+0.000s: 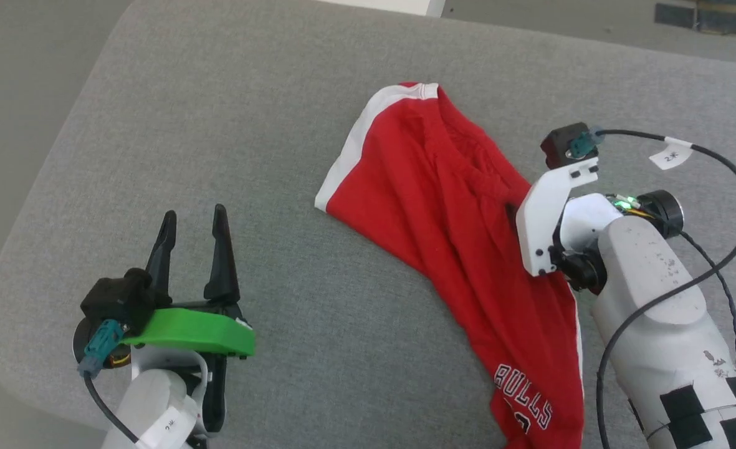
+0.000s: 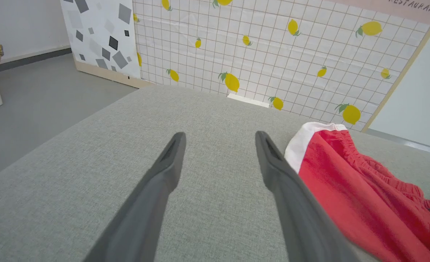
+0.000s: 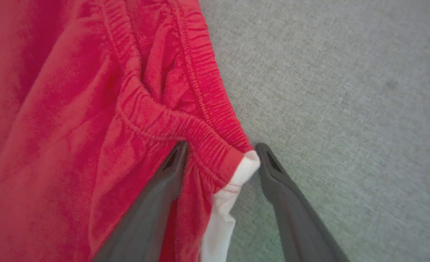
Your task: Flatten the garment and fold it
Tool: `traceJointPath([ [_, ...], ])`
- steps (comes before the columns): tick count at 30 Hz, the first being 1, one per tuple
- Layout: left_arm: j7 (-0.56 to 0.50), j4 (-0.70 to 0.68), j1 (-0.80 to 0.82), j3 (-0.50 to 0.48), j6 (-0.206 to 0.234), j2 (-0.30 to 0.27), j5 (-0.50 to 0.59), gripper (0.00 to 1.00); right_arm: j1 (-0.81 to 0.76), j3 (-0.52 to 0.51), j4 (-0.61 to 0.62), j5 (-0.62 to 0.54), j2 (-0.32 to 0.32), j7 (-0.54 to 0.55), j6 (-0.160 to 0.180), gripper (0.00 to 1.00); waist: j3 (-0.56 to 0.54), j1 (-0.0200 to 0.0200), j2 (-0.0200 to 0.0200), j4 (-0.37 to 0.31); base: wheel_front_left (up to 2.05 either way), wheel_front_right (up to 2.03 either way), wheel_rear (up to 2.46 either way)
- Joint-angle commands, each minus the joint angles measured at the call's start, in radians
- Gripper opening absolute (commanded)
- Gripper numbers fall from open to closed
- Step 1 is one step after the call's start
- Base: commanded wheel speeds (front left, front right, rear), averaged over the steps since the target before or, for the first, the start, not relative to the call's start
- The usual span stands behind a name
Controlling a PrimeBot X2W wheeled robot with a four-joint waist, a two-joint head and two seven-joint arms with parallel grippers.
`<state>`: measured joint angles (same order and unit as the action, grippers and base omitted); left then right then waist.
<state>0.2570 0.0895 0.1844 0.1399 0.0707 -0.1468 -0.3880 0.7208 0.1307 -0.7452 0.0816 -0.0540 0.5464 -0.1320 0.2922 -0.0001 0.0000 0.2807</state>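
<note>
The red shorts lie crumpled on the grey cushion, running from upper middle to the bottom right. White trim lines their left edge and a white printed logo shows near the bottom. My right gripper is open, its fingers straddling the elastic waistband corner of the shorts. In the head view a white wrist mount mostly covers that gripper. My left gripper is open and holds nothing, over bare cushion left of the shorts.
The cushion's rounded left edge drops to grey floor. A black cable loops beside my right forearm. A lemon-patterned wall panel stands beyond the cushion's far edge.
</note>
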Motion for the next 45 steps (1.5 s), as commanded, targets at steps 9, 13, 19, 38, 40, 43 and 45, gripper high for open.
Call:
traceJointPath([
  [9, 0.005, 0.022, -0.016, -0.036, -0.026, 0.009, 0.033, 1.0, -0.082, -0.123, 0.104, 0.113, -0.024, -0.187, 0.001, 0.0, -0.103, 0.0001, 0.0, -0.108, 0.0, 0.0, 0.0],
  [13, 0.005, 0.02, -0.052, -0.044, -0.023, 0.003, 0.037, 1.0, -0.219, -0.238, 0.24, 0.148, -0.04, -0.216, 0.001, 0.0, -0.162, 0.0001, 0.0, -0.176, 0.0, 0.0, 0.0],
  [19, -0.008, 0.002, -0.095, -0.045, -0.011, -0.001, 0.033, 1.0, -0.525, -0.437, 0.498, 0.134, -0.01, -0.158, 0.001, 0.0, -0.216, 0.0001, 0.0, -0.255, 0.0, 0.0, 0.0],
  [38, -0.239, 0.023, 0.032, -0.018, -0.019, -0.023, -0.036, 1.0, -0.623, -0.535, 0.698, 0.227, 0.004, -0.26, 0.001, 1.0, -0.168, 0.0001, 0.0, -0.363, 0.0, 0.0, 0.0],
  [40, -0.308, 0.066, 0.119, -0.005, -0.024, -0.03, -0.041, 1.0, -0.6, -0.538, 0.707, 0.222, 0.004, -0.257, 0.001, 1.0, -0.144, 0.0001, 0.0, -0.382, 0.0, 0.0, 0.0],
  [43, -0.437, 0.168, 0.263, 0.046, -0.037, -0.044, -0.019, 1.0, -0.57, -0.534, 0.716, 0.226, 0.004, -0.256, 0.001, 1.0, -0.099, 0.0001, 0.0, -0.408, 0.0, 0.0, 0.0],
  [45, -0.526, 0.246, 0.351, 0.084, -0.049, -0.051, 0.0, 1.0, -0.557, -0.52, 0.715, 0.234, 0.004, -0.258, 0.001, 1.0, -0.067, 0.0001, 0.0, -0.428, 0.0, 0.0, 0.0],
])
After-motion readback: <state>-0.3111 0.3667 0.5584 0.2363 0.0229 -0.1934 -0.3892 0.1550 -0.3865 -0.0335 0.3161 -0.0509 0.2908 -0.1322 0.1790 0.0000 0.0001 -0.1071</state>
